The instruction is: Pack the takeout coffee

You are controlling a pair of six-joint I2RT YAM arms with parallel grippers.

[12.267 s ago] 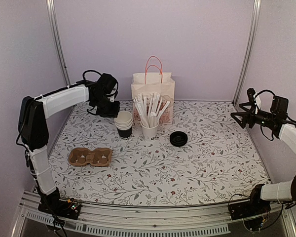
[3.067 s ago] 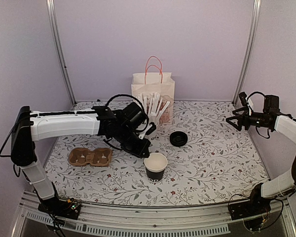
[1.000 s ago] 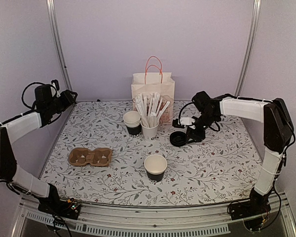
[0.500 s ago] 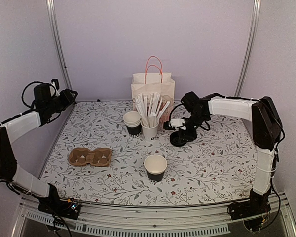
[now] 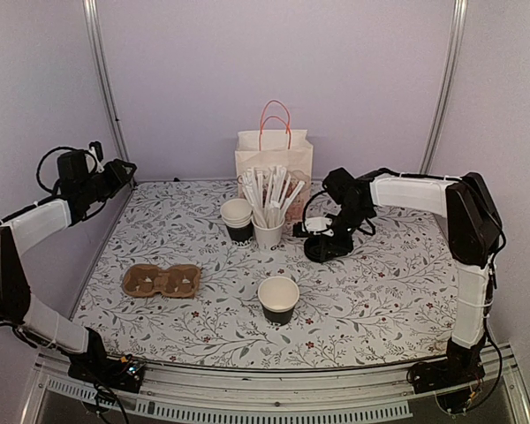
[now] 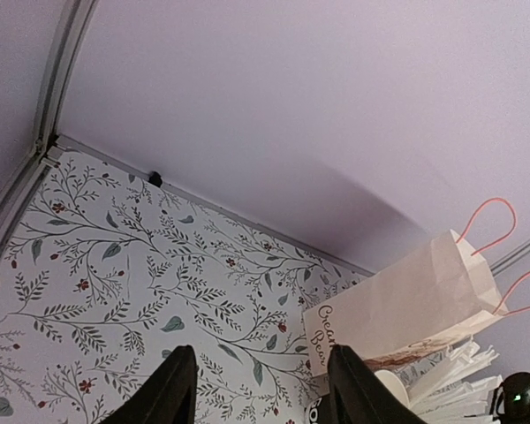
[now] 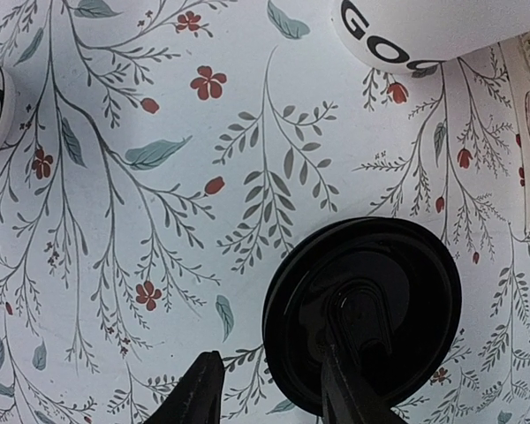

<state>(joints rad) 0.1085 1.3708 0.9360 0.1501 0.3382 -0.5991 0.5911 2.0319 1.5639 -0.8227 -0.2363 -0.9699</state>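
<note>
The floral-printed table [image 5: 380, 300] carries everything. At its far edge stands a paper bag [image 5: 274, 163] with pink handles, upright. The left arm is drawn back to the far left corner; its end effector [image 6: 261, 351] hangs above the table with fingers apart and nothing between them. The right arm reaches in to the middle. A brown cup carrier [image 5: 162, 280] lies on the left, both wells bare. In front of the bag are a stack of cups [image 5: 237, 219] and, just beside it, a white cup of wrapped sticks [image 5: 268, 231]. The takeout cup [image 5: 278, 300] stands upright and lidless near the front, well apart from its black lid [image 7: 406, 291] — which lies flat on the table to the right of the stick cup. The right end effector [image 7: 281, 331] is coming down just above the lid, fingers apart and straddling its rim — one above the lid's top, the other outside, clear of the edge.
</note>
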